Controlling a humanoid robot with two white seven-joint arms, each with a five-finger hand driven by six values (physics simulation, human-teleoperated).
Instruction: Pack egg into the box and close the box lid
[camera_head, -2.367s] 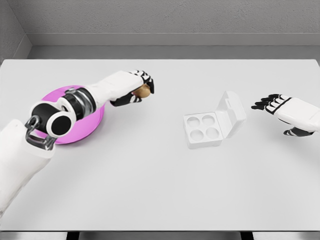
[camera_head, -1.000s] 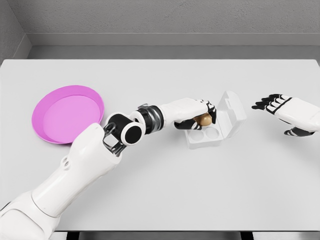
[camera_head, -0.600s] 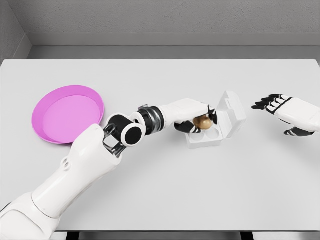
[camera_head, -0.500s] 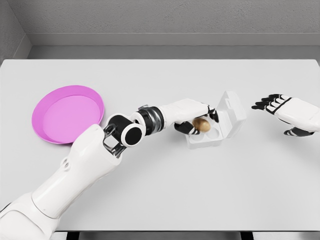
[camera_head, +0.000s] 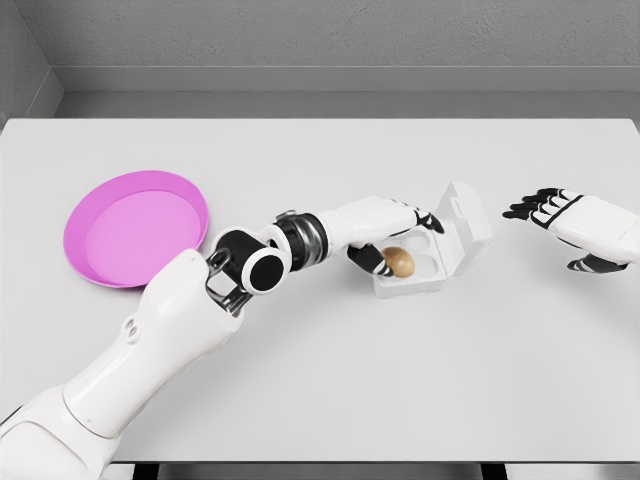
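A brown egg (camera_head: 399, 262) sits in the near left cup of the white egg box (camera_head: 432, 278). The box's lid (camera_head: 463, 218) stands open, tilted back to the right. My left hand (camera_head: 396, 232) hovers just over the box's left side with its fingers spread apart, the thumb beside the egg and no grip on it. My right hand (camera_head: 545, 208) floats to the right of the box, apart from the lid, fingers relaxed and holding nothing.
A pink plate (camera_head: 135, 227) lies at the left of the white table (camera_head: 330, 390). My left forearm stretches across the table's middle from the lower left. A grey wall runs behind the table's far edge.
My left hand carried the egg from the plate to the box, lowered it into the near left cup and spread its fingers off it. The right hand stayed still.
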